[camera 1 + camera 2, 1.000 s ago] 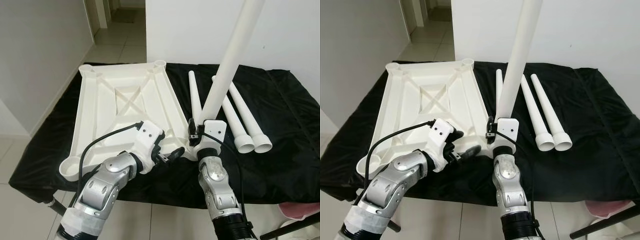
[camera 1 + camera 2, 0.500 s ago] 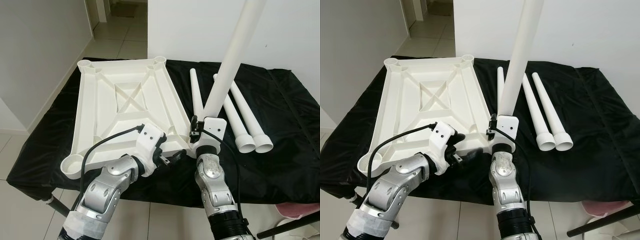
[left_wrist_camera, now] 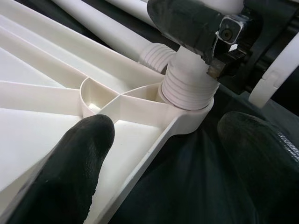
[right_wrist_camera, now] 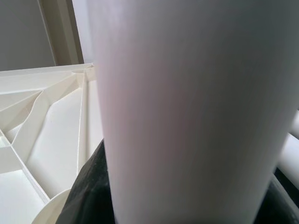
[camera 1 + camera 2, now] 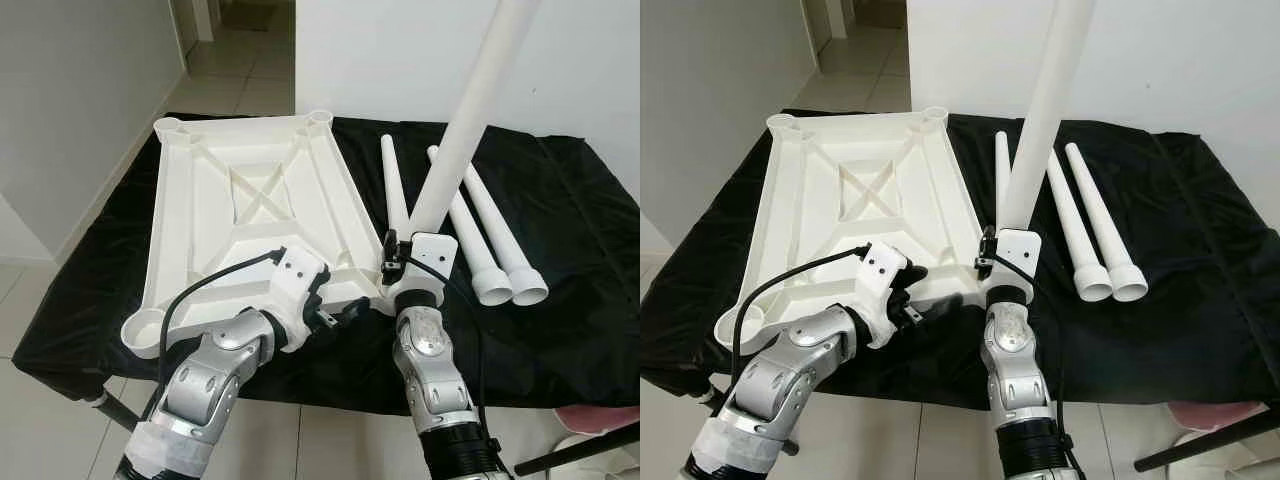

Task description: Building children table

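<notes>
The white tabletop [image 5: 250,215] lies upside down, ribs up, on the left half of the black-covered worktop [image 5: 580,300], its near-right corner socket [image 3: 187,109] close to the worktop's near edge. One table leg [image 5: 465,130] stands in that socket, tilted a little to the right, its threaded end [image 3: 187,88] entering the socket ring; whether it is screwed fully home cannot be told. The right gripper [image 5: 412,262] is closed around the leg just above the socket, its dark fingers wrapped on the white tube in the right wrist view. The left gripper [image 5: 335,315] sits at the same corner with its fingers [image 3: 70,163] spread apart, one over the tabletop's inner face and the other over the black cloth outside the rim, holding nothing but seemingly steadying the frame. Three more legs [image 5: 470,225] lie side by side on the cloth, towards the middle of the worktop just right of the tabletop. By this showing the job is early: the first leg is going in, three sockets stand empty, and the table is yet to be turned upright.
</notes>
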Controlling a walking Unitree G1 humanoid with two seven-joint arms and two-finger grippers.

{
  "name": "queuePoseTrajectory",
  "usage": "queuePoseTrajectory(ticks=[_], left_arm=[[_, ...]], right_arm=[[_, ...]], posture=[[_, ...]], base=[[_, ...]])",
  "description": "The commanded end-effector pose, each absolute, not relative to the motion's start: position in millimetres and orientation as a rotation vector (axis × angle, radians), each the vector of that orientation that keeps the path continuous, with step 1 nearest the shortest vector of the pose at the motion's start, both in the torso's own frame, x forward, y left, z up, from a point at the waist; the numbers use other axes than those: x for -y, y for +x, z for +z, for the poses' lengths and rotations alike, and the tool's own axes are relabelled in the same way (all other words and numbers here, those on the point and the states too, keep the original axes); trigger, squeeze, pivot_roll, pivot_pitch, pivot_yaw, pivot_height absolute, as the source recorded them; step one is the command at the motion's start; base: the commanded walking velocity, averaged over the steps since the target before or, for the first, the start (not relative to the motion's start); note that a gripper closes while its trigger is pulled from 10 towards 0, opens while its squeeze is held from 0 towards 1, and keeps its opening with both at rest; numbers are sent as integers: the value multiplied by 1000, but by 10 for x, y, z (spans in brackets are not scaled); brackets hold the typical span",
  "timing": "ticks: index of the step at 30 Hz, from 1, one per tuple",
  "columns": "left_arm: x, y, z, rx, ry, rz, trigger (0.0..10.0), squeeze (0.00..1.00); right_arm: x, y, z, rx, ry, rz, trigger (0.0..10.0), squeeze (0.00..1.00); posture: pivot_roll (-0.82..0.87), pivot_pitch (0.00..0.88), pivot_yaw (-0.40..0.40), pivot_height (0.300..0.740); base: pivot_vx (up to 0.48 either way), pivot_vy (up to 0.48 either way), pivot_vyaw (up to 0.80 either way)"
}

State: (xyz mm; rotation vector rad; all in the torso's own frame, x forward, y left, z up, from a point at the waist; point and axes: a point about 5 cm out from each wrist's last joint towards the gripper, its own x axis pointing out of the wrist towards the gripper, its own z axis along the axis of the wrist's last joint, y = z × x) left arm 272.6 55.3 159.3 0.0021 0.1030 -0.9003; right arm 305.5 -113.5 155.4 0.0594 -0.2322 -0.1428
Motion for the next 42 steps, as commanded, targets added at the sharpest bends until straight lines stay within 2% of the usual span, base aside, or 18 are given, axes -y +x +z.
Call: queuePoseTrajectory(ticks=[1,18,19,25,26,27,28,32,40,41,42], left_arm=[[-582,2746,1585,-106,12,-849,10000,0],[-574,2731,1578,-109,12,-847,10000,0],[-571,2730,1578,-110,12,-847,10000,0],[-568,2723,1567,-113,16,-852,10000,0],[-543,2703,1553,-115,24,-868,10000,0],[-543,2703,1553,-115,24,-868,10000,0],[-529,2692,1548,-117,26,-876,10000,0],[-508,2678,1544,-118,28,-886,10000,0],[-494,2675,1539,-120,25,-889,10000,0],[-494,2674,1539,-121,26,-887,10000,0],[-493,2673,1539,-121,27,-885,10000,0]], right_arm=[[1184,3032,1469,198,69,-164,10000,0],[1238,2987,1511,243,56,-106,10000,0],[1226,2980,1512,246,65,-90,10000,1000],[1262,2982,1556,274,76,-46,10000,1000],[1305,3003,1572,276,71,11,10000,94],[1305,3003,1572,276,71,11,10000,94],[1329,3011,1585,283,60,36,10000,0],[1361,3022,1605,293,34,81,10000,0],[1445,3089,1635,288,-31,289,10000,0],[1464,3112,1645,283,-38,344,8667,0],[1481,3127,1652,279,-39,382,8667,0]], posture=[[-47,55,-6,740],[-38,56,-11,740],[-39,59,-11,740],[-41,61,-11,740],[-47,61,-9,740],[-47,61,-9,740],[-50,61,-8,740],[-53,63,-6,740],[-54,64,-3,740],[-54,64,-3,740],[-54,64,-3,740]], base=[[0,0,0],[0,0,0],[0,0,0],[0,0,0],[0,0,0],[0,0,0],[0,0,0],[0,0,0],[0,0,0],[0,0,0],[0,0,0]])
